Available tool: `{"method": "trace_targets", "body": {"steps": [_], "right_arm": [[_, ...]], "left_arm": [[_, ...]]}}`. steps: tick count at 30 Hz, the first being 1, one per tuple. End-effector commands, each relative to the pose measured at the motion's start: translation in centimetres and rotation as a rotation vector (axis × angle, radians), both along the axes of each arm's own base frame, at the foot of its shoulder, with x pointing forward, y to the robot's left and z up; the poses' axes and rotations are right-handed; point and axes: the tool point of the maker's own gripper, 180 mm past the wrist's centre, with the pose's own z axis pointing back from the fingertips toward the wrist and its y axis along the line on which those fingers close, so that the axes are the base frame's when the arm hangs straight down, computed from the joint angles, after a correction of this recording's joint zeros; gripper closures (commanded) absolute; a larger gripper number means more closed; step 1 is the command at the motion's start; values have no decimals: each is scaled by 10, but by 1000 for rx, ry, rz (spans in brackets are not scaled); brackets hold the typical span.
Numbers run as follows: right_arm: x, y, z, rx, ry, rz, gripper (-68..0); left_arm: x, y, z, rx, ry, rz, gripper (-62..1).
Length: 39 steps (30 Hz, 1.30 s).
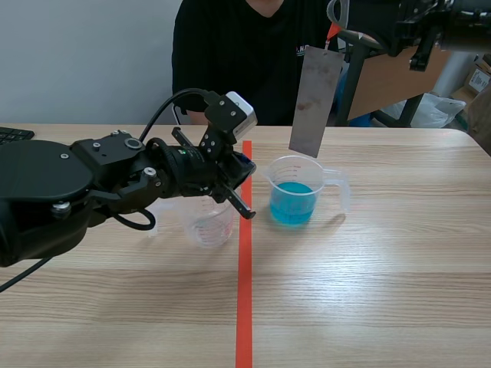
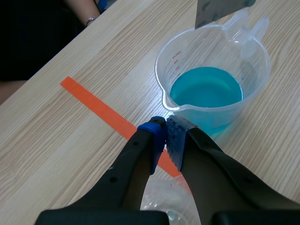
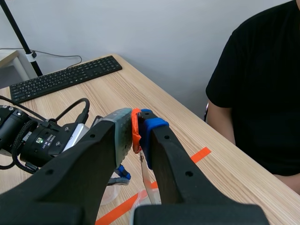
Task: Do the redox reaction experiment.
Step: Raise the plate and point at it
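Observation:
A clear beaker of blue liquid (image 1: 294,193) (image 2: 210,89) stands just right of the orange tape line. Above it hangs a grey metal plate (image 1: 314,101), its lower edge over the beaker's rim. My right gripper (image 1: 335,27) (image 3: 137,133), high over the table's far side, is shut on the plate's orange-marked top end; the right wrist view shows the plate (image 3: 143,174) edge-on below the fingers. My left gripper (image 1: 245,172) (image 2: 165,135) is shut on nothing, its tips close to the blue beaker's spout. An empty clear beaker (image 1: 211,222) (image 2: 159,208) stands under the left gripper.
A person in a black shirt (image 1: 245,54) sits across the table, right behind the beakers. A black keyboard (image 1: 14,135) (image 3: 65,77) lies at the far left. My bulky left arm (image 1: 69,192) covers the table's left side.

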Motion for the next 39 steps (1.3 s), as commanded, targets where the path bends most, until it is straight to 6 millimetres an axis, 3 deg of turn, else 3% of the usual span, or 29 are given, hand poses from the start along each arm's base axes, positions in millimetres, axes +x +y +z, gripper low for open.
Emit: {"method": "trace_targets", "body": {"steps": [1, 20, 39], "right_arm": [[-1, 0, 18, 28, -47, 10, -15], [-1, 0, 18, 27, -47, 10, -15], [-1, 0, 18, 27, -47, 10, -15]], "left_arm": [[6, -16, 26, -60, -49, -21, -47], [4, -43, 57, -206, -62, -82, -47], [8, -41, 56, -202, -69, -59, -47]]}}
